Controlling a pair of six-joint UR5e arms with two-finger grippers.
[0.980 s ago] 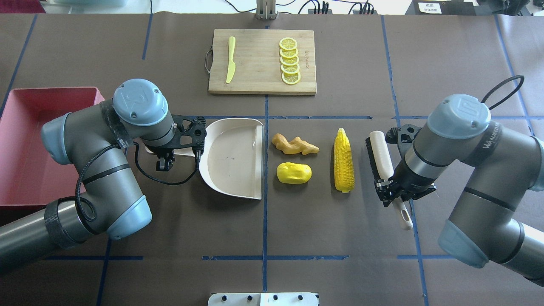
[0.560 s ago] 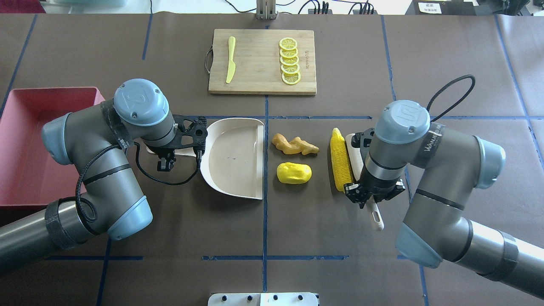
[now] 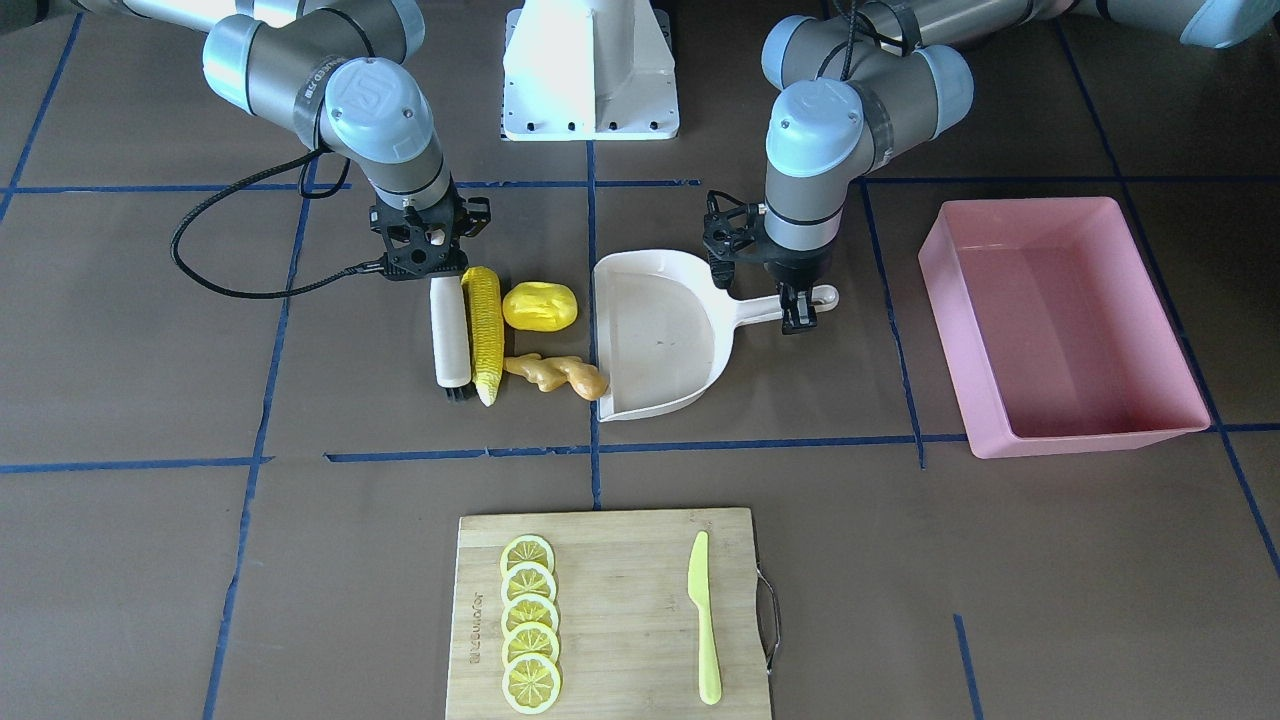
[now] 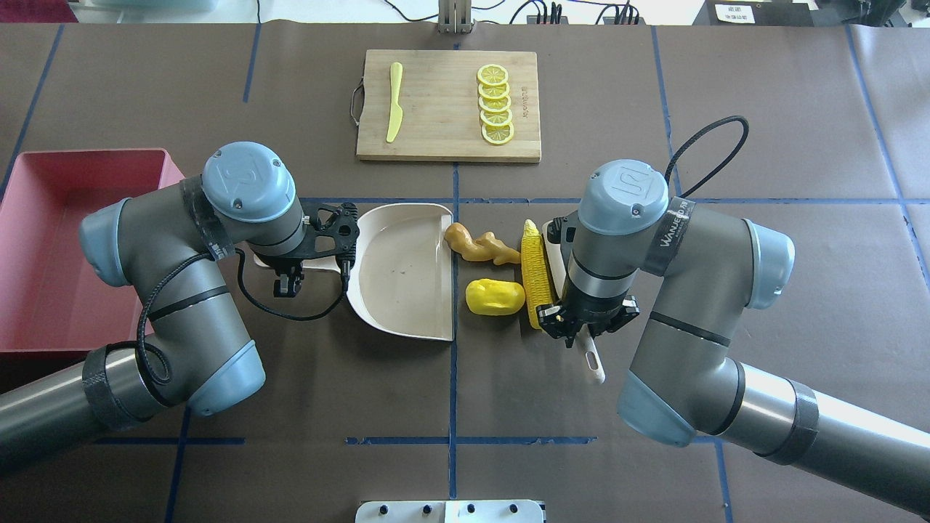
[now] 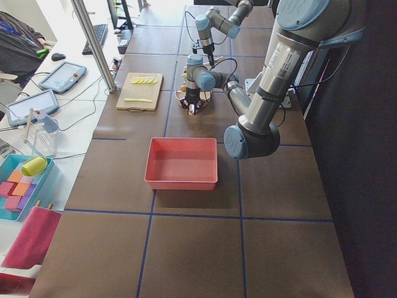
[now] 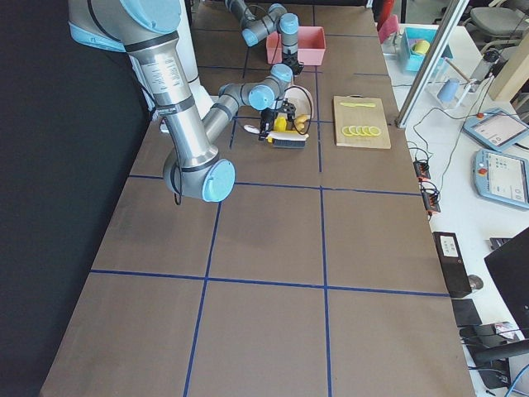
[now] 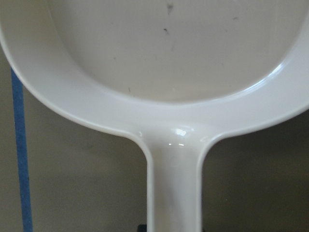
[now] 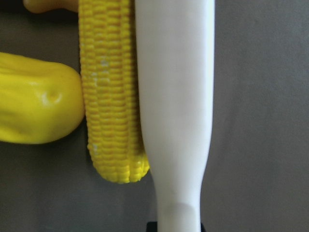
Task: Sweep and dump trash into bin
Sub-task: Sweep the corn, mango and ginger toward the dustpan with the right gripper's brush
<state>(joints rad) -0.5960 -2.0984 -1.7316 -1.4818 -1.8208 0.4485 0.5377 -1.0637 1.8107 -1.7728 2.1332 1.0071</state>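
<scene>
Overhead exterior view: the right gripper (image 4: 579,328) is clamped on the handle of a brush (image 3: 450,335); the brush head lies flush along the corn cob (image 4: 536,272); the potato-like lump (image 4: 495,298) touches the cob's other side; the ginger root (image 4: 481,245) meets the open lip of the dustpan (image 4: 403,276), midway between the bench (image 4: 465,385) ends; the left gripper (image 4: 285,282) is clamped on the dustpan's handle; the pink bin (image 4: 43,240) sits at the bench's left edge.

Brush (image 3: 450,335) sweeps left toward the dustpan (image 4: 399,280)
The right gripper (image 3: 425,268) has carried the brush left, shoving the corn (image 4: 536,272) against the potato (image 4: 495,297) and ginger (image 4: 483,247); the ginger now touches the dustpan's open edge.
</scene>
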